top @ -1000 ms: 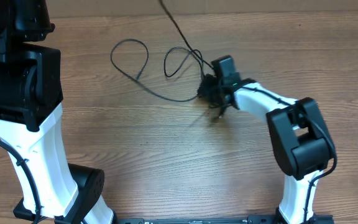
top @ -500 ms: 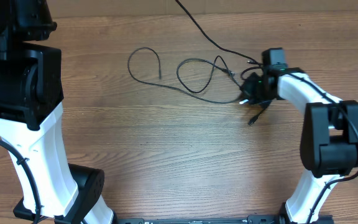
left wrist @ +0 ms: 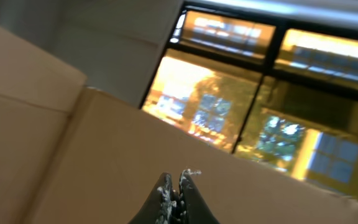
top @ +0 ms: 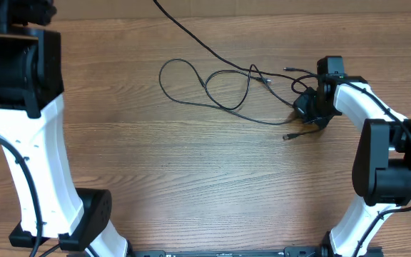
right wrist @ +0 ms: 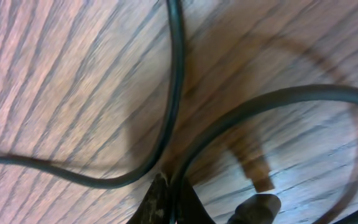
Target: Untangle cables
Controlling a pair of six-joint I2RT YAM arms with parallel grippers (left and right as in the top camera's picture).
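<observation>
My right arm has swung further right since the earlier frame, dragging the cables along and stretching their loops wider across the tabletop.

Close up, the right fingers are clenched on a thin black strand, with another strand curving just beside them over the wood grain. The cables are slim, black and limp, crossing one another in two open loops at the right middle of the tabletop. A small plug lies near the wrist.

One strand runs off the far edge. The left fingers are clenched on a black strand, aimed at blurred cardboard and lit windows.
</observation>
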